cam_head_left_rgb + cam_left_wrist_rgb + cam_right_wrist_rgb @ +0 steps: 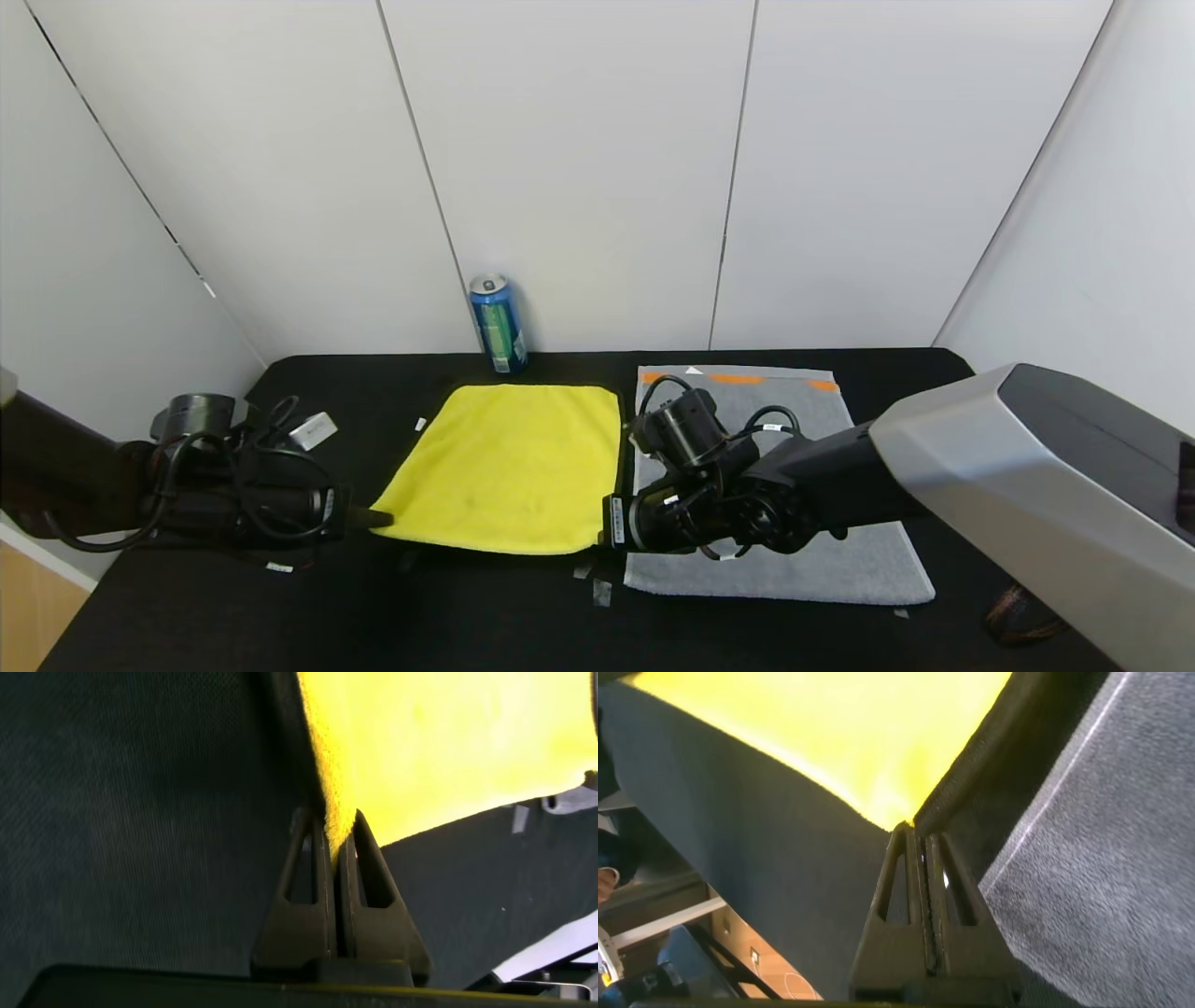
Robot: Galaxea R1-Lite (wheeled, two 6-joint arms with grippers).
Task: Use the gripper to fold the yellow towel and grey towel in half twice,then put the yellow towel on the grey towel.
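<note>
The yellow towel (pixel 509 467) lies flat on the desk (pixel 467 607), each near corner apparently pinched in closed jaws, left gripper (pixel 378 519) and right gripper (pixel 602 534).

The bright yellow microfibre towel (pixel 509 467) lies flat on the black desk (pixel 280 607), left of the larger grey terry towel (pixel 822 560). A blue drink can (pixel 498 323) stands behind the yellow towel.

Yellow towel (pixel 509 467): bright, soft, spread flat and unfolded, dark edge trim. Grey towel (pixel 803 551): larger, flat just beside it on its right, orange-patterned band at the far end.
</note>
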